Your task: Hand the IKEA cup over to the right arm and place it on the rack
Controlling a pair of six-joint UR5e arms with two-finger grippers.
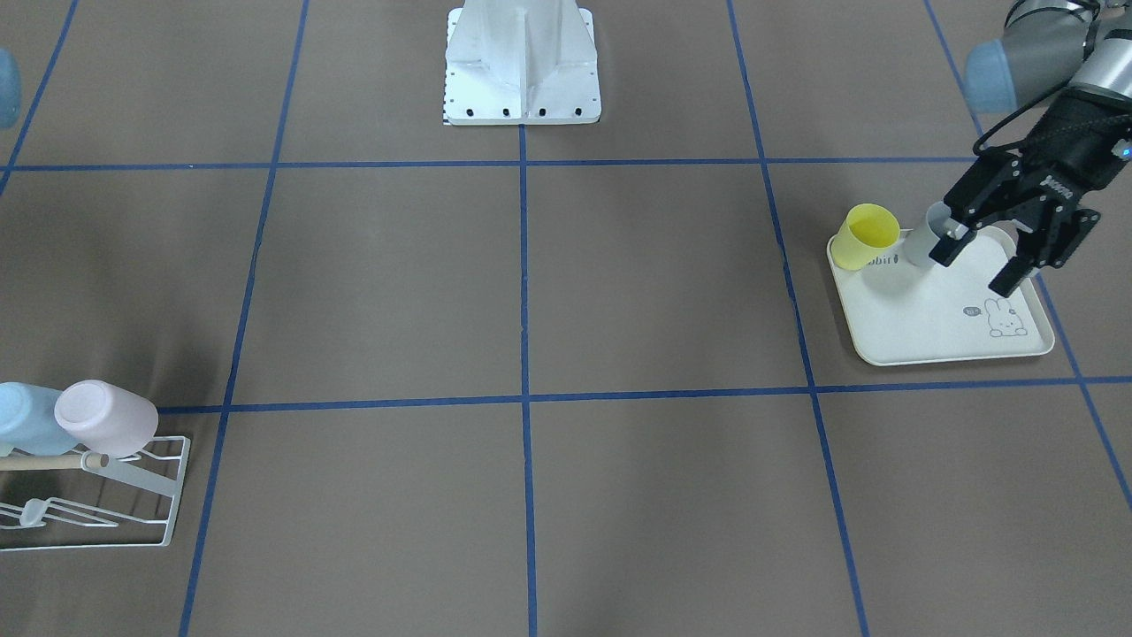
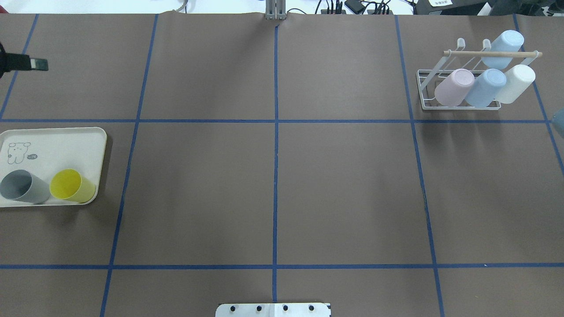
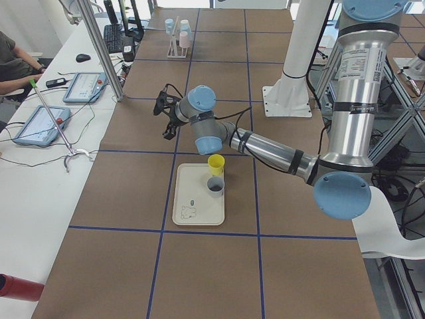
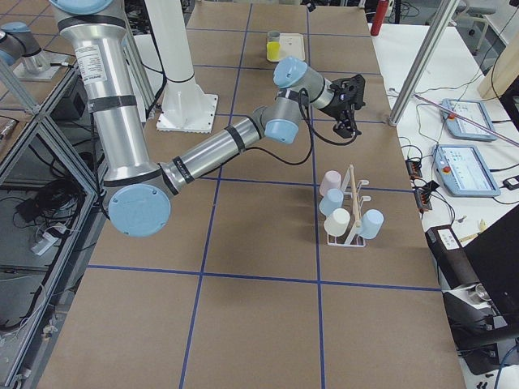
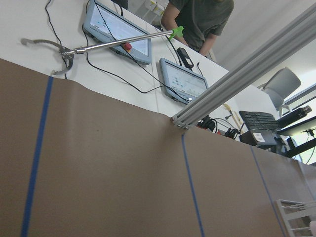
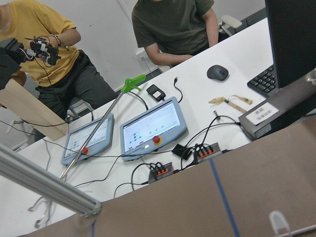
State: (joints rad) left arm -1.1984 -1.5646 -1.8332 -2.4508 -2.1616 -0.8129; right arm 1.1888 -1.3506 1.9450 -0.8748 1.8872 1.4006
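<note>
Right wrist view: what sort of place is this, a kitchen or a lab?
Probably a robotics lab: operators sit at a white bench with touchscreen pendants bearing red buttons, beside a table gridded in blue tape.

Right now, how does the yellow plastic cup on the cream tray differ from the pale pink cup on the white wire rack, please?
The yellow plastic cup stands upright, mouth up; the pale pink cup hangs tilted, mouth down. The yellow one sits on the cream tray, the pink one on the white wire rack. Both are tapered and handleless.
</note>
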